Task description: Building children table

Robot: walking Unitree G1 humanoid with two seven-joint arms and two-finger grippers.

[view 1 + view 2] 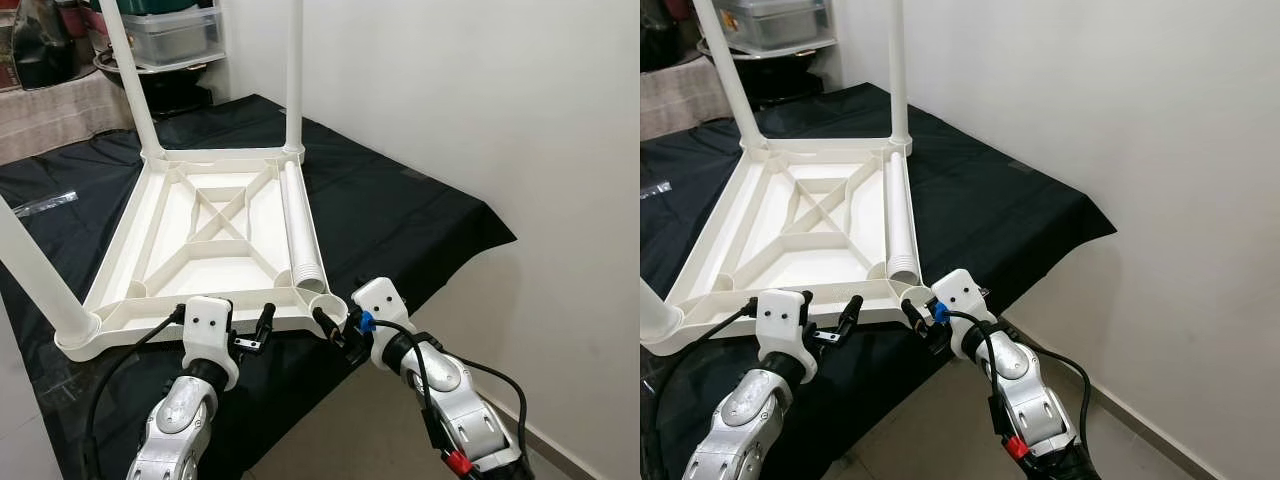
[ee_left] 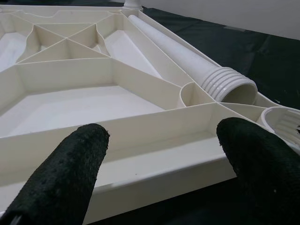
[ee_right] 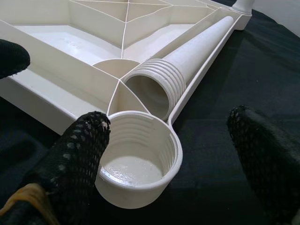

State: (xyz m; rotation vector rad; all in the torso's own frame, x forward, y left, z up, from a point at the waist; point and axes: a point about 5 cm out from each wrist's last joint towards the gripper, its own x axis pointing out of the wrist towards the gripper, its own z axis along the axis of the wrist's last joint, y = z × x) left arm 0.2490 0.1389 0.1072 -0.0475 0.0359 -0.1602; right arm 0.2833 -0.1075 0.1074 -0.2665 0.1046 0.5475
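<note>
On the black cloth [image 1: 400, 220] before us lies the upturned white plastic table top [image 1: 200, 215], ribbed underside up, with three legs already standing in its corners. Its fourth leg [image 1: 300, 225], still loose, rests inside the frame along the right-hand rim, its long axis running straight away from us and its threaded open end [image 3: 157, 84] pointing back at us. Just in front of that end sits the empty threaded corner socket [image 3: 138, 157], the one nearest our right arm.

Our right gripper [image 1: 338, 325] hovers at that corner with its fingers [image 3: 77, 159] spread wide; the socket sits between them and the leg's threaded end just beyond. Our left gripper [image 1: 252, 330] waits at the middle of the near rim, fingers [image 2: 65, 178] wide apart too, holding nothing.

We judge the right arm the nearer by far: the leg lies directly ahead of its fingers, end-on, so a grasp probably means reaching along the shaft, though from here we cannot tell whether the leg rests flat.
</note>
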